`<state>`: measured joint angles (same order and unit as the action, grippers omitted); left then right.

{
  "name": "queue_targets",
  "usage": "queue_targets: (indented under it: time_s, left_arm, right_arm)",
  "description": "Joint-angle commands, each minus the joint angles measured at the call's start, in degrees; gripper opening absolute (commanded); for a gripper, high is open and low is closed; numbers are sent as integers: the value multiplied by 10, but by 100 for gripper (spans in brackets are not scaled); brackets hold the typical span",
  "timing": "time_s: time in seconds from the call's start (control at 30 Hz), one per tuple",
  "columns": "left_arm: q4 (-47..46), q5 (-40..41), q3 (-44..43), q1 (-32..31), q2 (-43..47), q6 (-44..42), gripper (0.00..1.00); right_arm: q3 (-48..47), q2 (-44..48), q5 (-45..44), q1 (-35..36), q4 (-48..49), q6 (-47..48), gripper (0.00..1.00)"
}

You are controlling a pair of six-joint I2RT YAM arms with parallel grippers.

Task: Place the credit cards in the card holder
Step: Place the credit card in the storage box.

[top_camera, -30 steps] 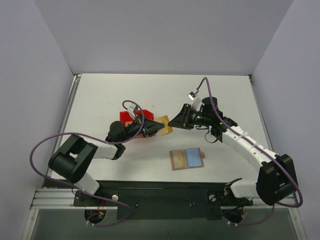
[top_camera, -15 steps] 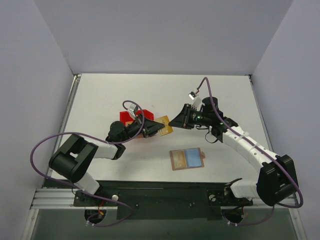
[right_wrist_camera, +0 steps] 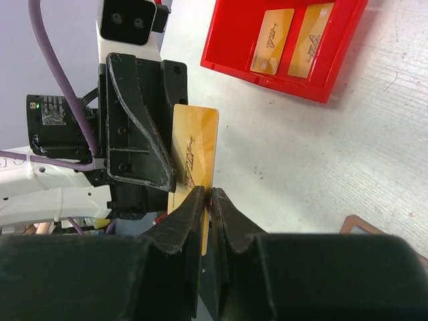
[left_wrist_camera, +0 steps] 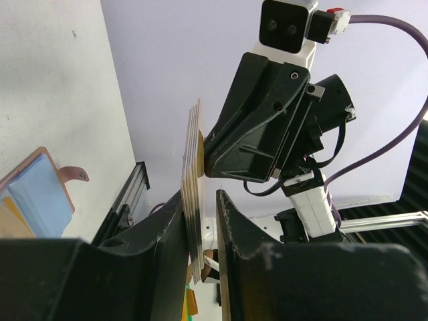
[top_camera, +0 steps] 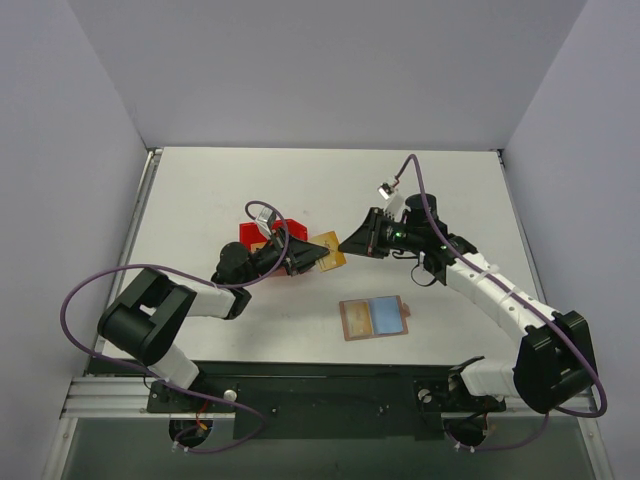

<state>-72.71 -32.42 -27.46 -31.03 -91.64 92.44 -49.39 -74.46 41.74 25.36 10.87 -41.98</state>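
Note:
My left gripper (top_camera: pixel 318 256) is shut on a stack of gold credit cards (top_camera: pixel 331 250) and holds it above the table beside the red bin. In the left wrist view the stack (left_wrist_camera: pixel 192 154) shows edge-on between my fingers (left_wrist_camera: pixel 200 200), lying against the left one. My right gripper (top_camera: pixel 346 243) meets the stack from the right. In the right wrist view it (right_wrist_camera: pixel 208 195) is shut on the near edge of a gold card (right_wrist_camera: pixel 195 150). The card holder (top_camera: pixel 374 318) lies open on the table, tan and light blue inside, apart from both grippers. It also shows in the left wrist view (left_wrist_camera: pixel 37 190).
A red bin (top_camera: pixel 262 233) stands behind the left gripper. In the right wrist view the bin (right_wrist_camera: pixel 334 73) holds two more gold cards (right_wrist_camera: pixel 271 40). The right gripper's body (left_wrist_camera: pixel 261 127) fills the space just beyond the stack.
The right gripper has shifted very slightly at the edge of the cards. The left arm, the stack and the card holder have not moved.

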Motion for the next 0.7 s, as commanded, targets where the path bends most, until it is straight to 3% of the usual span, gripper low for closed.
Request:
queue_targets:
  time_s: [0.0, 0.17, 0.67]
  left_arm:
    - [-78, -9, -25, -1, -3, 1, 30]
    - [-79, -10, -23, -1, -3, 2, 31]
    - [-82, -9, -22, -1, -4, 3, 31]
  right_arm:
    - [-4, 22, -1, -6, 5, 8, 5]
    - [-4, 25, -2, -8, 5, 8, 0]
    - [2, 34, -8, -12, 4, 9, 0]
